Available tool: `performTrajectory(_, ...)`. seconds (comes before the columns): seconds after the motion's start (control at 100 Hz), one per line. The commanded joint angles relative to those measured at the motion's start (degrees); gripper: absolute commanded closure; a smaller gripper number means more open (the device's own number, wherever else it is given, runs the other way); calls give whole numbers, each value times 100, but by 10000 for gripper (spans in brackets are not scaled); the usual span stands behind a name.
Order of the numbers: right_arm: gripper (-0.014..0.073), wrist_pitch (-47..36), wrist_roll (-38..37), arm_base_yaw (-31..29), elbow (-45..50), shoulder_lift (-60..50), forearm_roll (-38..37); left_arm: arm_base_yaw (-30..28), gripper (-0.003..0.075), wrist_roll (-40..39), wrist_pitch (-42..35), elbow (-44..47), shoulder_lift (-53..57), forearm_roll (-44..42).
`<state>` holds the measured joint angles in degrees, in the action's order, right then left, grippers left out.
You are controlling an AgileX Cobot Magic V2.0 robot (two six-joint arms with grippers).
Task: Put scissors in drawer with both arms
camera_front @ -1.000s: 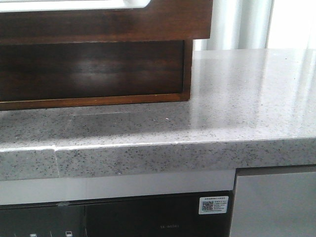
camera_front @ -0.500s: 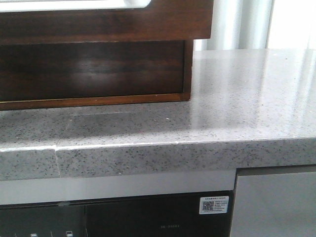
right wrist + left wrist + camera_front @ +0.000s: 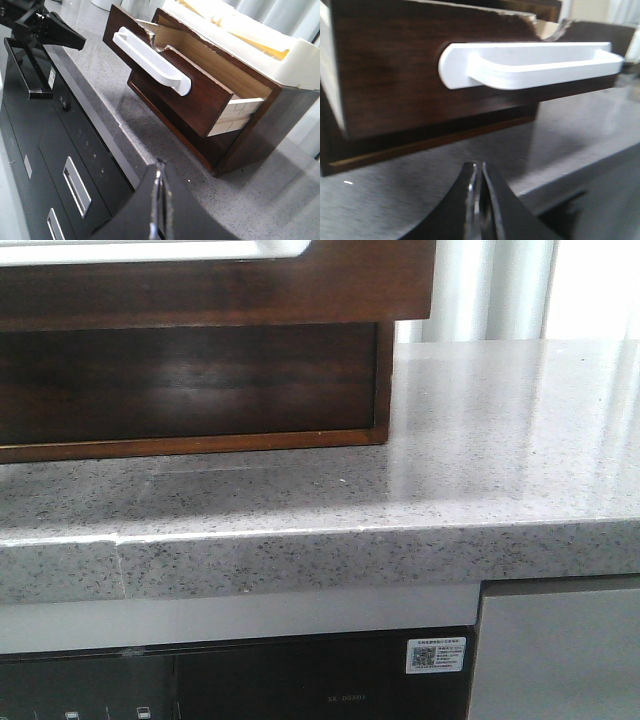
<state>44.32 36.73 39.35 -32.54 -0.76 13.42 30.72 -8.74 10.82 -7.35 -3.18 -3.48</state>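
Observation:
The drawer (image 3: 200, 95) is dark brown wood with a white bar handle (image 3: 150, 60). It stands pulled out of its cabinet, and its pale wood inside shows nothing in the part I can see. It fills the left wrist view (image 3: 395, 75) and shows at the top of the front view (image 3: 250, 290). The scissors are in no view. My left gripper (image 3: 479, 167) is shut and empty, low over the counter just in front of the drawer. My right gripper (image 3: 159, 175) is shut and empty above the counter's front edge, off to the drawer's right.
The cabinet (image 3: 190, 380) sits on a speckled grey stone counter (image 3: 500, 440). A pale foam block (image 3: 260, 40) lies on top of the cabinet. Black appliance fronts (image 3: 60, 165) with grey handles are below the counter edge. My left arm (image 3: 45, 27) shows dark at far left.
The whole front view has drifted a few pixels. Nothing else has visibly changed, and no gripper shows in that view.

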Motion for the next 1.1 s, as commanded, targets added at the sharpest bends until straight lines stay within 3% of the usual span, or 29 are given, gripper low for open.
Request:
performTrajectory(0.0,639,-416,7,-39,-99,13,46,-592,740,1331,-977,-5,-70,822)
performTrajectory(0.1,639,-416,7,-39,-99,13,46,-1258,740,1487,-1643,301,-17,820)
performTrajectory(0.17,639,-416,7,-39,-99,13,46,-1640,740,1378,-1686,458,200,820)
performTrajectory(0.39,639,-416,7,-39,-99,13,46,-2464,740,-263,-1650,823,545,-21)
performTrajectory(0.65,639,-416,7,-39,-99,13,46,-3117,740,275,-1497,823,545,114)
performTrajectory(1.09,639,-416,7,-39,-99,13,46,-3186,740,473,507,831,535,420)
